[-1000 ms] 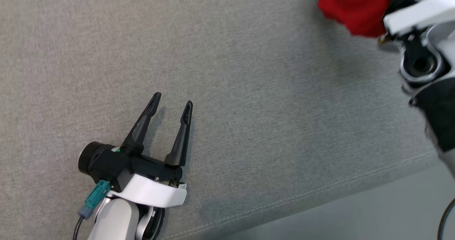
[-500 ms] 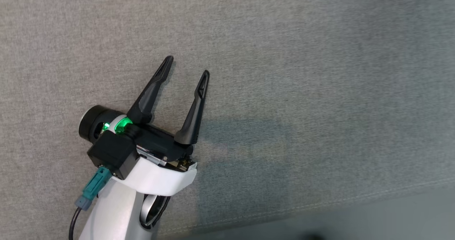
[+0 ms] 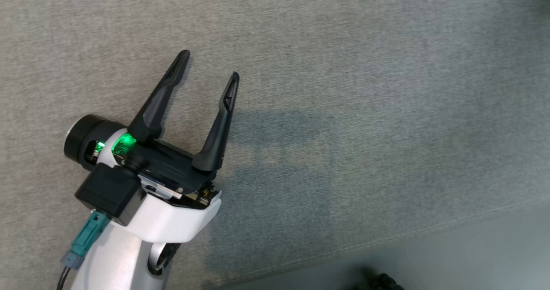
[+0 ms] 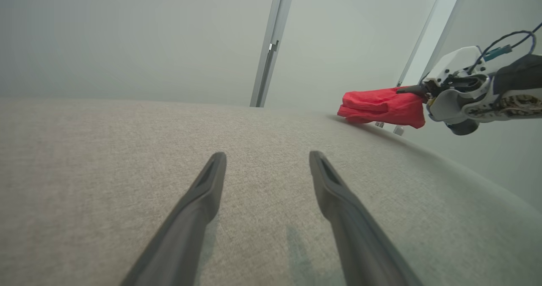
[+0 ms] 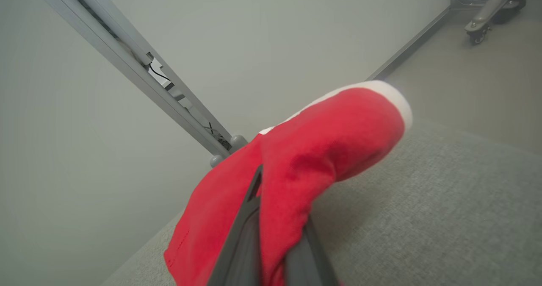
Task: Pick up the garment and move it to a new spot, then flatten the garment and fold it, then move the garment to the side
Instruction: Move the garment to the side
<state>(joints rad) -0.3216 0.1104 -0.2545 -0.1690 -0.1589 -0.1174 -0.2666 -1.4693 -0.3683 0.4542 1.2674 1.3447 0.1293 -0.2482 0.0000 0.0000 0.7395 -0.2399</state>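
The garment point(image 4: 381, 108) is a red cloth with a white hem, bunched up. In the left wrist view it hangs at the far right edge of the grey fabric surface point(image 3: 343, 109). My right gripper point(image 4: 417, 92) is shut on the garment, and in the right wrist view the red cloth point(image 5: 338, 137) drapes over and between that gripper's fingers point(image 5: 281, 201). My left gripper point(image 3: 209, 65) sits low over the surface at the left, open, with nothing between its fingers. The left wrist view shows that same gap point(image 4: 266, 156) above bare fabric.
A stitched seam point(image 3: 386, 238) marks the surface's front edge, with pale floor point(image 3: 472, 260) beyond it. A dark object point(image 3: 378, 281) pokes in at the bottom. A metal post point(image 4: 266, 57) stands against the wall behind, and a wheeled stand leg point(image 5: 487, 10) rests on the floor.
The right arm and the red garment have left the head view toward the upper right. The left gripper has moved up that view and stays spread.
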